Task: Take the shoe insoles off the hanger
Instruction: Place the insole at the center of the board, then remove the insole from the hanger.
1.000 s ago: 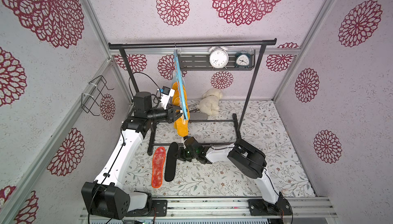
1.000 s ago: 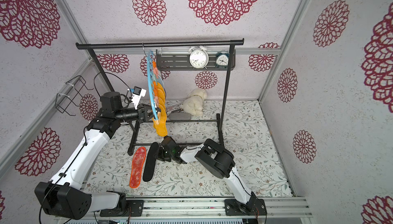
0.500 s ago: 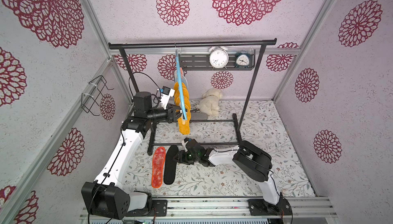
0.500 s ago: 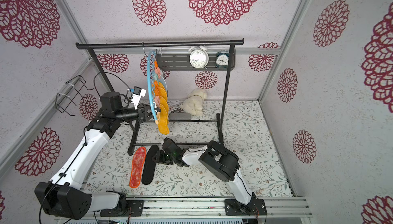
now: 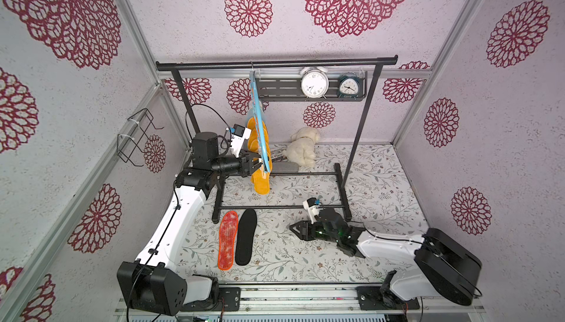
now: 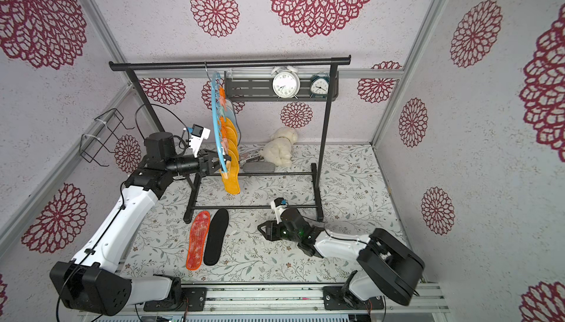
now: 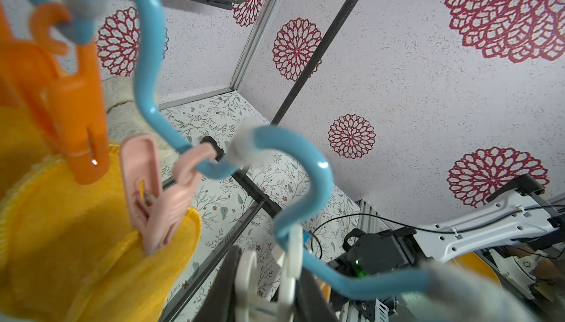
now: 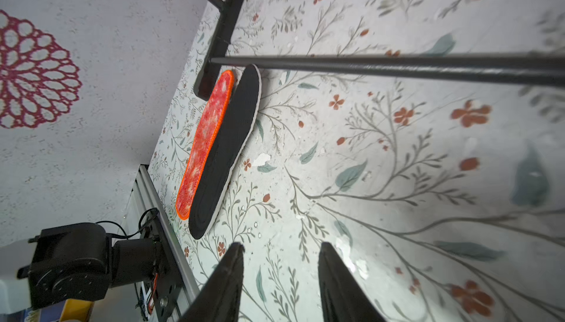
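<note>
1. My left gripper (image 5: 256, 162) is raised at the lower end of the hanger (image 5: 258, 122). Its jaws are closed on the white peg (image 7: 263, 274), and the left wrist view shows one dark finger on either side of it.
2. My right gripper (image 8: 279, 274) is low over the table (image 5: 305, 264). Its jaws stand apart with nothing between them, and it is well apart from the two insoles lying there.
3. The hanger is a light-blue wavy arc. Its metal hook hangs on the top bar of the black garment rack (image 5: 275, 62), and both top views show it nearly edge-on.
4. The orange-yellow insoles (image 6: 230, 164) are pegged along the hanger, overlapping and hanging down. I cannot settle how many there are. The lowest one reaches below the hanger's end. In the left wrist view the orange peg (image 7: 76, 122) and the pink peg (image 7: 153, 195) each clamp a yellow edge.
5. The pale grey-blue insole (image 6: 230, 110) hangs near the top of the hanger, mostly hidden.
6. The red insole (image 5: 227, 241) has an orange edge and lies flat on the table by the rack's foot.
7. The black insole (image 5: 246, 241) lies flat alongside the red one, touching it.
8. Sundries:
   - The white clock (image 5: 314, 84) and the dark clock (image 5: 348, 86) are on the rack's shelf.
   - The plush toy (image 5: 301, 148) and the grey pouch (image 5: 286, 167) are on the table at the back.
</note>
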`<state>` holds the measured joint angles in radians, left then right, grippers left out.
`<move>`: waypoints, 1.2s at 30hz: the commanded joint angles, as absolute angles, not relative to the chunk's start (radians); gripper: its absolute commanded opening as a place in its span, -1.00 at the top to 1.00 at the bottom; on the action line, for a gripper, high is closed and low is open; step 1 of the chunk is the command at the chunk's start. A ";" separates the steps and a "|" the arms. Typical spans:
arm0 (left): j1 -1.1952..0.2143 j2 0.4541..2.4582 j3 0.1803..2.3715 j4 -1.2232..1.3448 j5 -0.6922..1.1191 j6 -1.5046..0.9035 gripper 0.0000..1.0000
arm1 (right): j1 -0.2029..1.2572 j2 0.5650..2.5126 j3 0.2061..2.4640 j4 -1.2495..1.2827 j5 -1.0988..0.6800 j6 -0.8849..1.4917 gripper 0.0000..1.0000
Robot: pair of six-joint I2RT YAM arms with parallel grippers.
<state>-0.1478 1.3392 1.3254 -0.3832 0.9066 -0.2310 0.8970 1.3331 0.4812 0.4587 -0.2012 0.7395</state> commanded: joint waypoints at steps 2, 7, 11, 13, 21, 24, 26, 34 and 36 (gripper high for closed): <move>-0.146 1.324 1.307 -0.404 0.907 -0.207 0.94 | 0.878 1.171 0.410 0.483 -0.169 0.587 0.13; -0.146 1.297 1.294 -0.465 0.874 -0.177 -0.09 | 0.842 1.045 0.340 0.486 -0.152 0.570 0.13; -0.144 1.202 1.221 -0.503 0.771 -0.154 -0.56 | 0.826 0.995 0.314 0.490 -0.154 0.546 0.13; -0.143 1.126 1.155 -0.505 0.716 -0.155 -0.87 | 0.815 0.985 0.306 0.489 -0.162 0.534 0.12; -0.144 0.830 0.955 -0.672 0.462 -0.158 -0.98 | 0.782 0.974 0.301 0.507 -0.227 0.468 0.10; -0.144 0.697 0.879 -0.731 0.347 -0.136 -0.97 | 0.775 0.972 0.301 0.521 -0.248 0.444 0.07; -0.142 0.617 0.842 -0.753 0.263 -0.125 -0.95 | 0.770 0.967 0.305 0.531 -0.261 0.422 0.07; -0.143 0.416 0.693 -0.659 0.201 -0.173 -0.96 | 0.724 1.067 0.463 0.537 -0.374 0.194 -0.05; -0.142 0.419 0.701 -0.672 0.179 -0.176 -0.98 | 0.702 1.142 0.553 0.555 -0.417 0.147 -0.09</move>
